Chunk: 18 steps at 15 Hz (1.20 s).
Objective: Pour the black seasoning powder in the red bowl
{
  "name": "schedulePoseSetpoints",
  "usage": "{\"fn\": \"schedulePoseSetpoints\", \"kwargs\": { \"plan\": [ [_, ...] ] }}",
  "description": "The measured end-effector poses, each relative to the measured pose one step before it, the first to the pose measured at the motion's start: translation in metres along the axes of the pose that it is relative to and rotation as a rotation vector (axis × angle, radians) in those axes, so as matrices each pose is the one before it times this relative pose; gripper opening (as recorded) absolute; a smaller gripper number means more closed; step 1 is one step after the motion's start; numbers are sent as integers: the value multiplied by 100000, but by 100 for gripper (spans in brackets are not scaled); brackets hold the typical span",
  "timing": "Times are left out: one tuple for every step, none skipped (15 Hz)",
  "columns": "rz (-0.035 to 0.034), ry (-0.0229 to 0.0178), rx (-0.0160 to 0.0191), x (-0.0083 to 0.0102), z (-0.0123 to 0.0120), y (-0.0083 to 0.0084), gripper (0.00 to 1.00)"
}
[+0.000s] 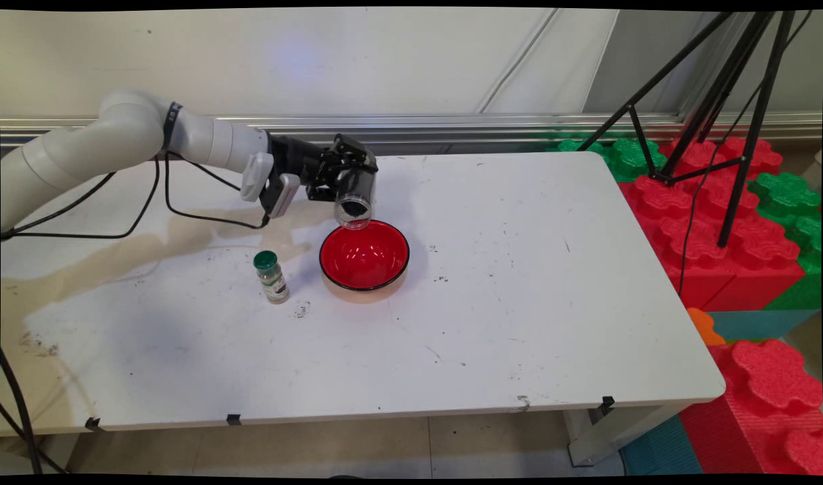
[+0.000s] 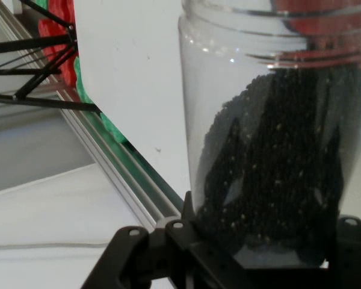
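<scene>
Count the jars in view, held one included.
2. A clear jar of dark grains is held in the gripper, tipped over the red bowl. A green-capped jar stands left of the bowl.

- The jar (image 2: pixel 271 138) in the claw (image 1: pixel 349 180) is clear, smooth plastic or glass, with matt black grains inside.
- The bowl (image 1: pixel 364 256) is glossy red inside, with a shiny black rim.
- The small bottle (image 1: pixel 272 277) is see-through, with a smooth green plastic cap and a paper-like label.
- The bench (image 1: pixel 519 303) is matt white, scuffed and speckled.
- The foam blocks (image 1: pixel 721 236) look rough and matt.
- The tripod (image 1: pixel 714 101) legs are dull black metal.
</scene>
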Motion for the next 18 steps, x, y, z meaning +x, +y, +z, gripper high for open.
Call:
{"fn": "schedulePoseSetpoints", "kwargs": {
  "plan": [
    [1248, -105, 155, 6, 82, -97, 0],
    [1782, -125, 211, 5, 127, -139, 0],
    [1834, -169, 278, 4, 114, -155, 0],
    [2367, -263, 377, 4, 127, -187, 0],
    [1774, -182, 289, 2, 85, -137, 0],
    [1152, -136, 229, 3, 47, -92, 0],
    [1746, -189, 296, 6, 62, -135, 0],
    [1095, -119, 247, 4, 40, -86, 0],
    [1651, -203, 298, 2, 53, -125, 0],
    [1802, -288, 435, -6, 56, -146, 0],
    [1834, -296, 426, -4, 43, -153, 0],
    [1570, -246, 324, 8, 30, -111, 0],
    [1932, -327, 433, 17, -2, -132, 0],
    [1810, -246, 360, 35, -4, -110, 0],
    [1385, -105, 292, 54, -16, -83, 0],
    [1597, -107, 397, 91, -27, -107, 0],
    [1512, -104, 329, 97, -58, -88, 0],
    [1369, -125, 287, 88, -48, -83, 0]
  ]
}}
